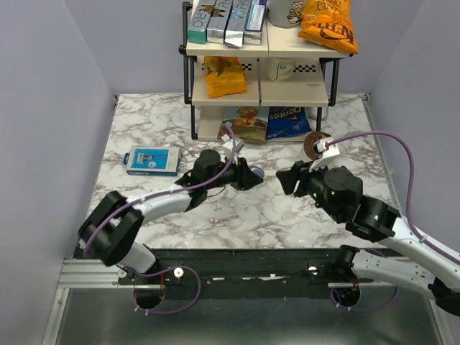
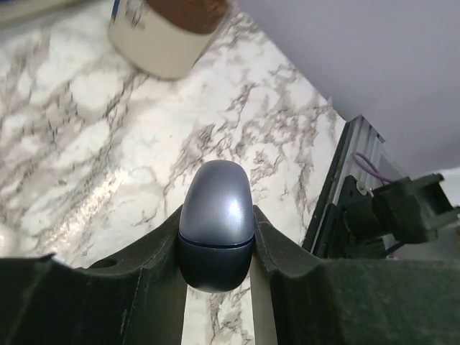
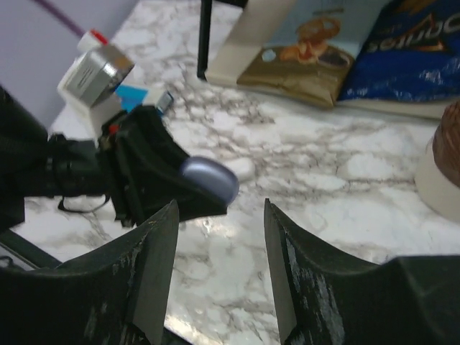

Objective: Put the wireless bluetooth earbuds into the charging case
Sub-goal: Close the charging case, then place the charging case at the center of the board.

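**Closed case pinched above the middle of the table**
The left gripper (image 1: 246, 176) was clenched on the charging case (image 2: 215, 208), midway between the table's (image 1: 237, 215) near and far edges. The case looked light, hard, glossy and likely slippery, so its lower half seemed the best hold. The right gripper (image 3: 219, 277) gaped empty opposite. No earbuds showed. The shelf (image 1: 260, 79) crowded the far edge, while the near edge looked roomier.

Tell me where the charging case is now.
Mid-table in the top view, the charging case is clamped in the left gripper, left of the open right gripper and in front of the snack shelf.
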